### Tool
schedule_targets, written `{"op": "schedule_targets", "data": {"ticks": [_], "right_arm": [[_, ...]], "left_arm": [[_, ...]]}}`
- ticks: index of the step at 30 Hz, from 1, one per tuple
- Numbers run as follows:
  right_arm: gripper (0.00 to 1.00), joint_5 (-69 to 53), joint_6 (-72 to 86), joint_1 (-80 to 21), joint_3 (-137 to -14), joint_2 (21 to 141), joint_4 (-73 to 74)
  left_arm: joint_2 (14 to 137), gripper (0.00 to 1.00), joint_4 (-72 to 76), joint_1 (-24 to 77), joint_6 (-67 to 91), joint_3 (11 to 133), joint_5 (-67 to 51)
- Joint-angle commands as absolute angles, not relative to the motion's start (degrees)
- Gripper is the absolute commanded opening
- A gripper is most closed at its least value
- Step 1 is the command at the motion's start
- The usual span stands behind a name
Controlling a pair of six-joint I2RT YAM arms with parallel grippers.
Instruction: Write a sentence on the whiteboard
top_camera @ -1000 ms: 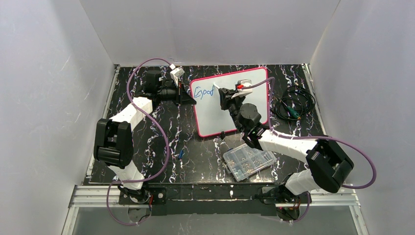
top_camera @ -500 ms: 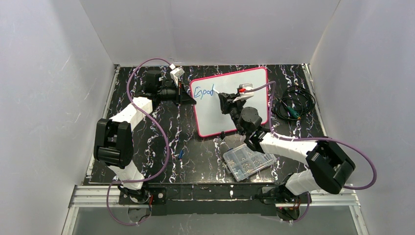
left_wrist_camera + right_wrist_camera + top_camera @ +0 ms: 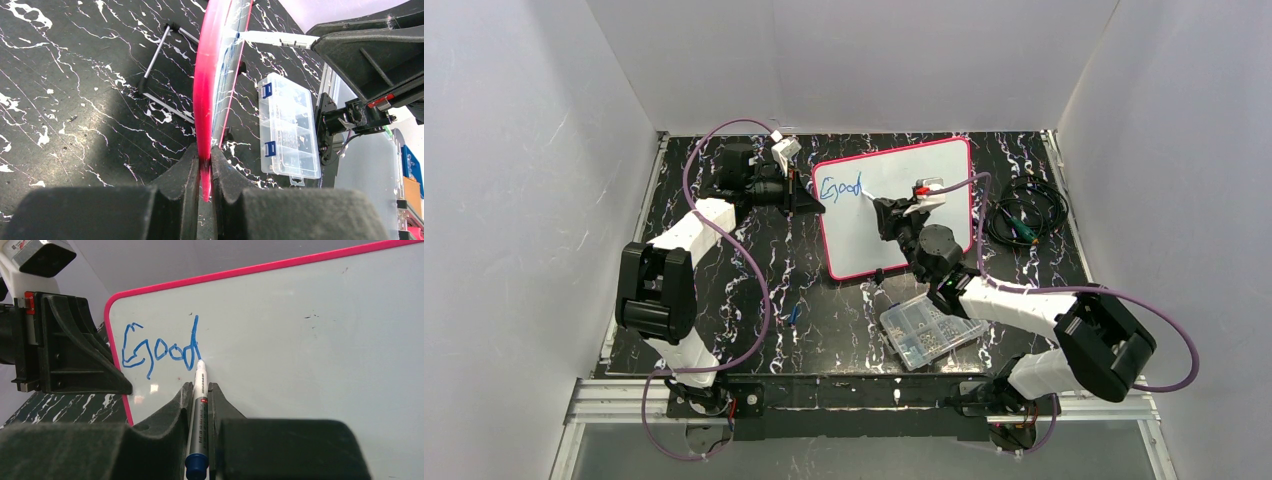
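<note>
While left gripper (image 3: pixel 202 167) pinches the whiteboard (image 3: pixel 325 340) edge, right gripper (image 3: pixel 200 389) clamps the marker (image 3: pixel 201 372); sentence (image 3: pixel 160 349) reads just "Good", left of frame, rest unwritten.

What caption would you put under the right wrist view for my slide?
Right gripper holds a marker, its tip at the end of blue "Good" on the pink-framed whiteboard.

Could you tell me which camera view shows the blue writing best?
Right wrist view: the writing reads "Good", large and sharp. Top external shows it tiny; left wrist sees the whiteboard edge-on, writing unreadable.
</note>
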State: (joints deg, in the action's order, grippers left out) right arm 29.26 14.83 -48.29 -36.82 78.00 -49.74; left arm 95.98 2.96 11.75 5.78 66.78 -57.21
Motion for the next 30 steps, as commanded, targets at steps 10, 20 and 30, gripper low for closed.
{"op": "schedule_targets", "data": {"ticks": [10,20,30], "right_arm": [[0.01,30.93,13.53,-48.16,-37.05,75.25,-46.23],[0.01,29.08,9.37,-48.16,-39.72,69.11,-39.27],[0.01,14.26,10.09,-41.18,-40.83,66.45,-35.72]], "left_arm": [[91.71,0.0,2.99,11.78,4.83,67.33,-59.94],[91.54,0.0,2.64,11.69,4.71,67.4,-59.95],[91.3,0.0,2.5,11.69,4.67,67.25,-59.45]]}}
